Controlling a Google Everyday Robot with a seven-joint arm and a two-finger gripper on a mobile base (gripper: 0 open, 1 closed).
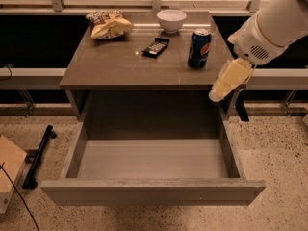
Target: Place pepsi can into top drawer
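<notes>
Glossy metal can [199, 47] on a smooth shiny table [115, 61] — drawer [153, 163] matt; cream plastic gripper [215, 96] at the table's right edge.

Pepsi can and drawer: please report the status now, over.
Gripper at the table's right front corner, holding nothing. Pepsi can upright on the table, untouched. Top drawer open, nothing inside. Nothing between gripper and can.
</notes>
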